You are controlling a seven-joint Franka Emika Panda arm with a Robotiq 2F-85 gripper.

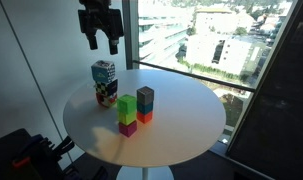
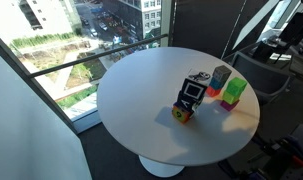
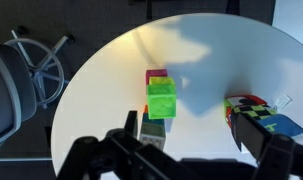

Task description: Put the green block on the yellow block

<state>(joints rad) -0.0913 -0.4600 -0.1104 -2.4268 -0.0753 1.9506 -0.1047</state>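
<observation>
**Arm pose.** In an exterior view the gripper (image 1: 102, 44) is hanging at the top of the frame, well above the round white table (image 1: 181, 135). It is pointing straight down, and its two fingers (image 1: 91, 40) are standing apart with nothing between them: released and empty. In the wrist view the gripper (image 3: 181, 160) is filling the bottom edge as a dark, blurred mass and is looking down onto the blocks from well clear of them.

**Task items.** The green block (image 1: 126, 103) is sitting on top of the yellow block (image 1: 126, 116), which is itself resting on a magenta cube (image 1: 126, 129). The three are forming one upright column near the table's centre. In the wrist view the green block (image 3: 161, 100) is lying at mid-frame, top face up. In an exterior view the green block (image 2: 235, 88) is showing at the right of the frame.

**Orientation.** The green block is a cube, so no long axis can be reported. It is sitting flat and level, roughly in line with the block beneath. The column's axis is running vertically.

**Surroundings.** A dark grey cube (image 1: 145, 97) is resting on a blue cube on top of an orange-red cube (image 1: 144, 117), just beside the column on its right. A stack of multi-coloured patterned cubes (image 1: 104, 82) is standing upright to the upper left of the column.
</observation>
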